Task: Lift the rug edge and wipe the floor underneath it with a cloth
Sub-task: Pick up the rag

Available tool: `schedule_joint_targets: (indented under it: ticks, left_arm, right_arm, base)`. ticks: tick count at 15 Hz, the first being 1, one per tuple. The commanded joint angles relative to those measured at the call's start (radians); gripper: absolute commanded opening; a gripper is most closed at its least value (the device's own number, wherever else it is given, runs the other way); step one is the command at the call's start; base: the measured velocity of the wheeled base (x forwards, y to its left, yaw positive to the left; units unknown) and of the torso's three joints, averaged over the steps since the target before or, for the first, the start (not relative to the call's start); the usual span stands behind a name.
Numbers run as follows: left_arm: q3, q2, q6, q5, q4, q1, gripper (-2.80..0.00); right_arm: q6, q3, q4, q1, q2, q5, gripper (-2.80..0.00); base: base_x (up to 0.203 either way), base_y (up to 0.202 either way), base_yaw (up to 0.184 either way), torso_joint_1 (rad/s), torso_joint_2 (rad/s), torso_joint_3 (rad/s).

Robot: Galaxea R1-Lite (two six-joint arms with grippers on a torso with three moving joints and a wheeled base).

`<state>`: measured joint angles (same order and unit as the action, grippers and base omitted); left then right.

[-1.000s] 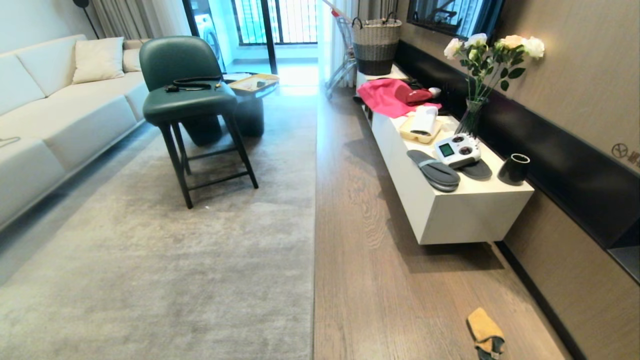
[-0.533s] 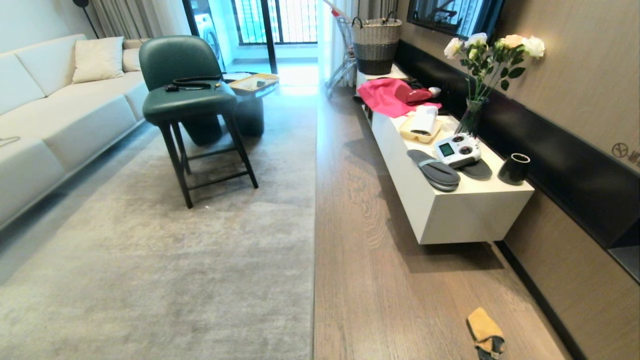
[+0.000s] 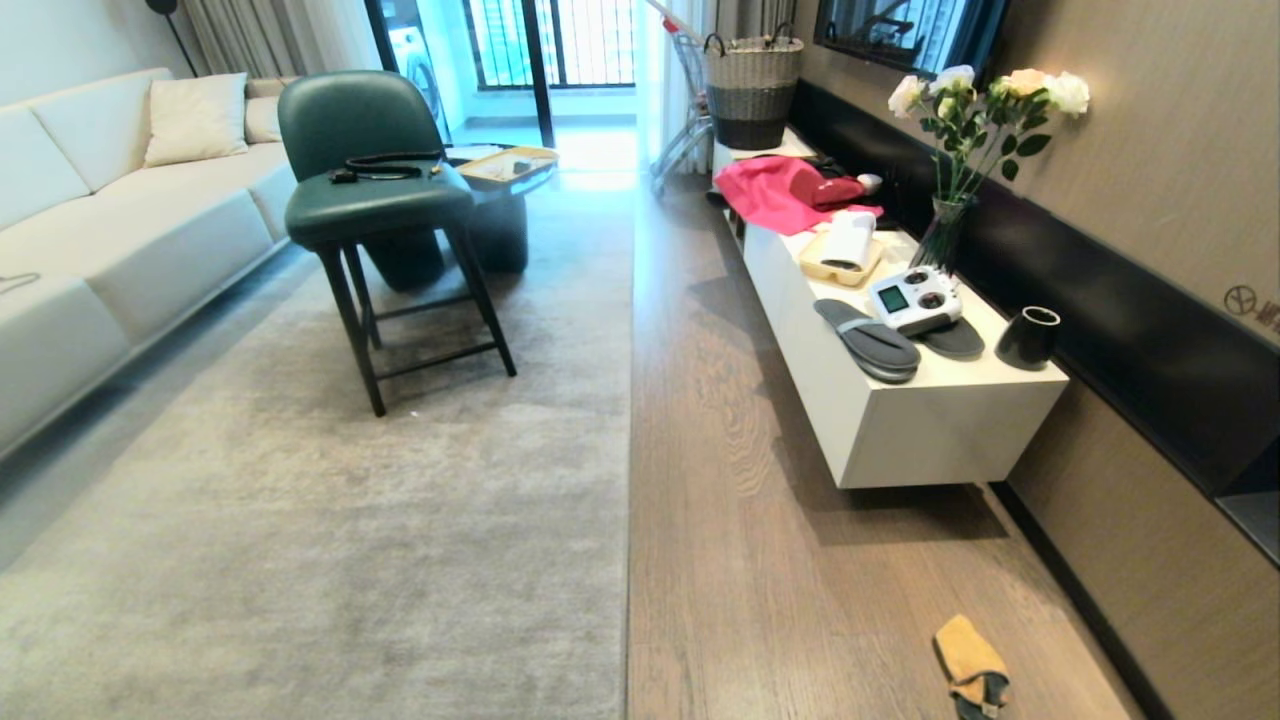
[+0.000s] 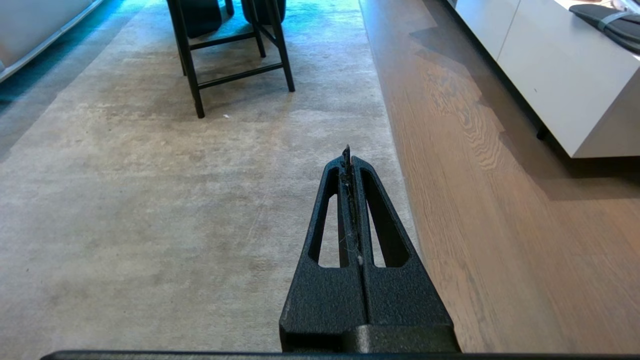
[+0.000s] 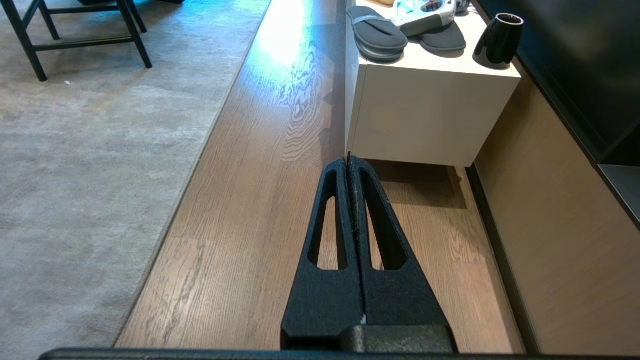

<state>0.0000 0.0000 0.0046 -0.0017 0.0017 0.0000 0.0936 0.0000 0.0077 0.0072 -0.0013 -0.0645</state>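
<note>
Since the cloth [image 3: 968,662], lower right, looks soft and light, pinch its middle; the rug edge [image 3: 629,480] (probably heavier) wants a corner grip. Both end effectors [image 4: 348,152] [image 5: 348,157] are closed, empty.

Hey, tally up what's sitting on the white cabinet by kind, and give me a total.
Slippers: 2
Remote controller: 1
Black cup: 1
Flower vase: 1
Yellow tray with a white roll: 2
Pink fabric: 1
Red object: 1
Woven basket: 1
Total: 10
</note>
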Motion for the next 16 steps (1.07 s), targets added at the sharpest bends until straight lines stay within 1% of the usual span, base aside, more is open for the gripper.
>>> schedule_joint_targets:
  ticks: [1,16]
  left_arm:
    - [0.0,0.0,0.0,0.0,0.0,0.0,-2.8]
    - [0.0,0.0,-0.002,0.0,-0.001,0.0,-2.8]
  right_arm:
    - [0.0,0.0,0.0,0.0,0.001,-0.001,-2.8]
    - [0.0,0.0,0.0,0.0,0.001,0.0,-2.8]
  base:
    - [0.0,0.0,0.0,0.0,0.0,0.0]
    - [0.0,0.0,0.0,0.0,0.0,0.0]
